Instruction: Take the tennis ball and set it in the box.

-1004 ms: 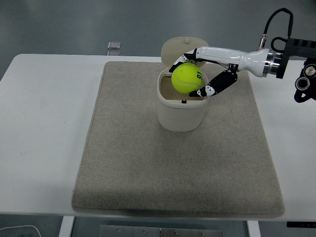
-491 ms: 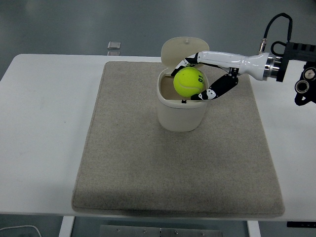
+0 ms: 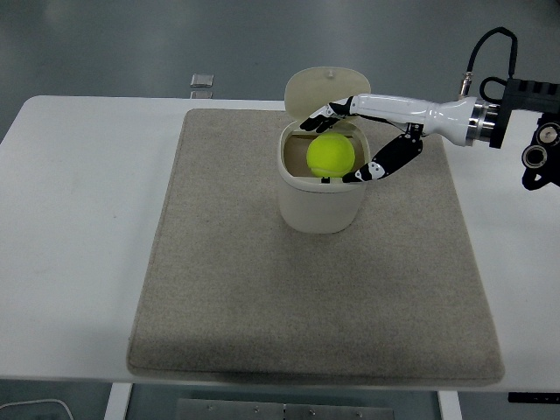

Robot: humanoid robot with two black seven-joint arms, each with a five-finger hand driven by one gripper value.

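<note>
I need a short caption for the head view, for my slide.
Right hand over the open cream box, fingers spread, with the tennis ball in its opening, on a beige mat.

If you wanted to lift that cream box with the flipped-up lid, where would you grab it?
Probably around the box's rounded sides, coming from the front. The lid stands up at the back, and the tennis ball and the right robot hand crowd its open top.

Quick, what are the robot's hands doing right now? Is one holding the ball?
Right hand: open over the box, fingers spread around the ball, which sits in the box's opening.
Left hand: not in view.
</note>
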